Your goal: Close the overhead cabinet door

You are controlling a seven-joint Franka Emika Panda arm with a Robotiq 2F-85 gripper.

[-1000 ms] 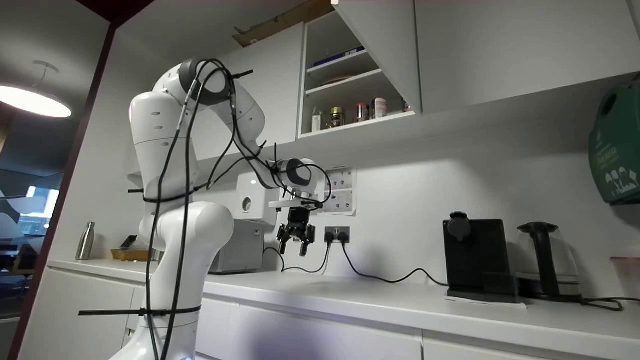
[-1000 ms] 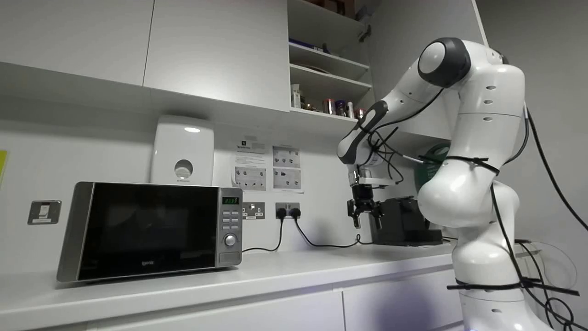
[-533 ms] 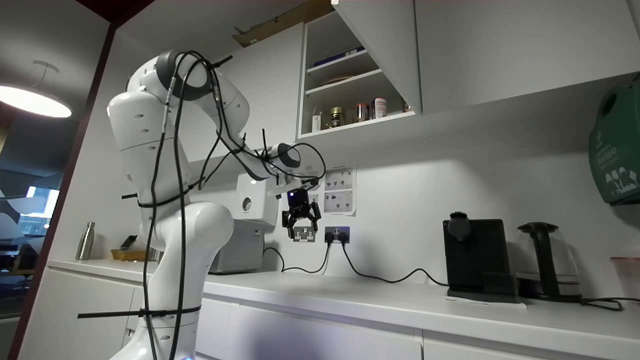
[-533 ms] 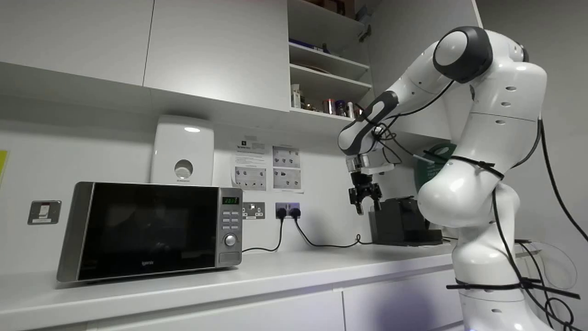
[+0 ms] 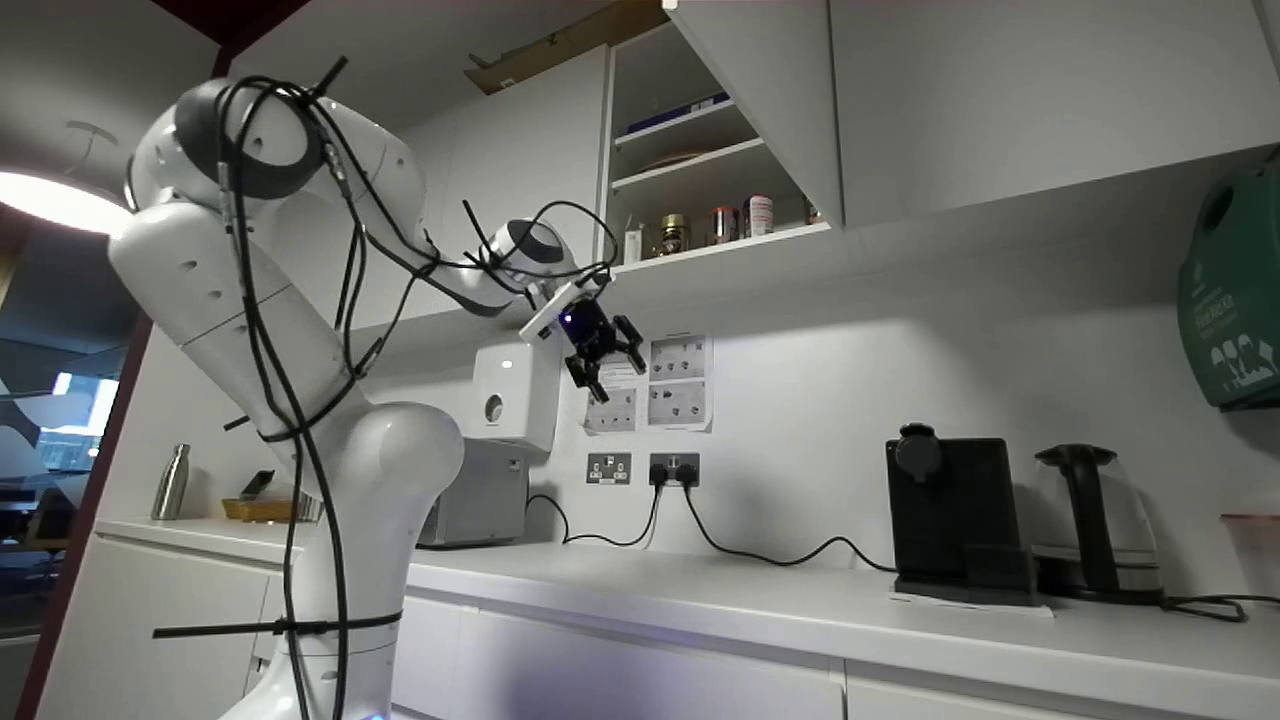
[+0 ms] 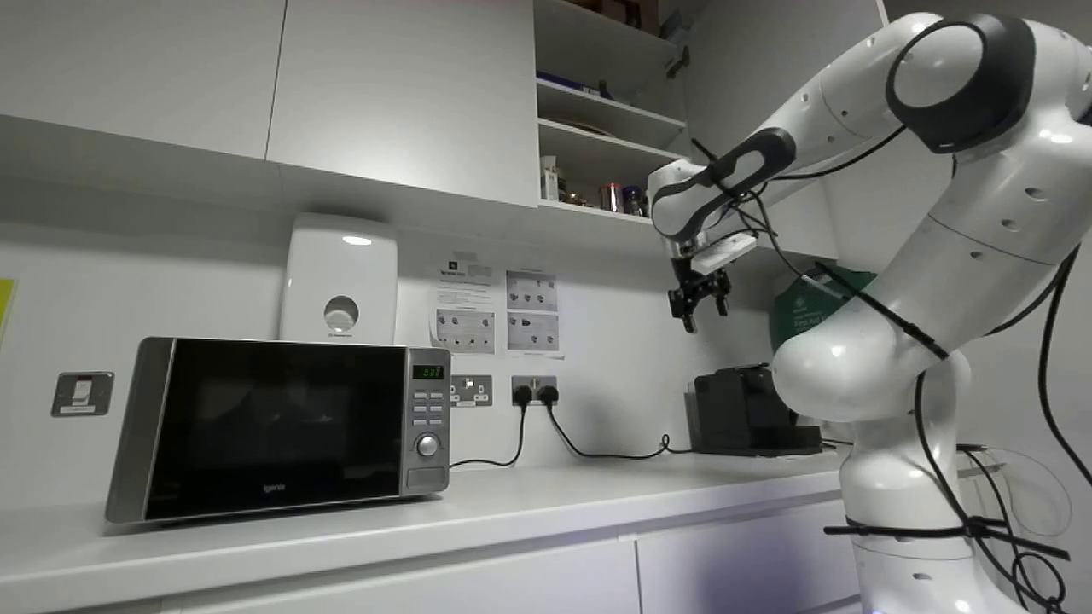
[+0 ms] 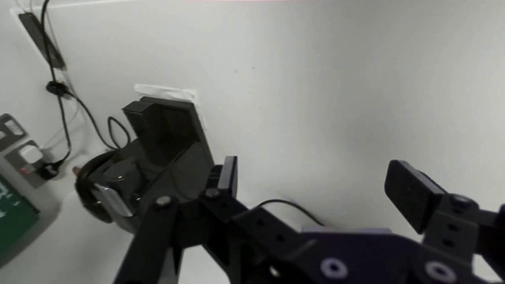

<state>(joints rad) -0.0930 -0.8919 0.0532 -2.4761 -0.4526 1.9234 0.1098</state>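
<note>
Overhead cabinet door (image 5: pixel 785 90) standing open, jars (image 5: pixel 674 236) just beside it, black gripper (image 5: pixel 621 383) lower than the door, fingers (image 7: pixel 412 195) spread apart, kettle (image 5: pixel 1090 520) on counter (image 5: pixel 720 590) below the door

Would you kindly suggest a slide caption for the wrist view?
Open gripper facing a white counter, with a black coffee machine and, at the frame's left edge, a green box.

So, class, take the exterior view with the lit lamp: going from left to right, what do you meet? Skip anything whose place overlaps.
Lit lamp, steel bottle, tan basket, white wall dispenser, fingers, open overhead cabinet door, black coffee machine, glass kettle, green case.
</note>
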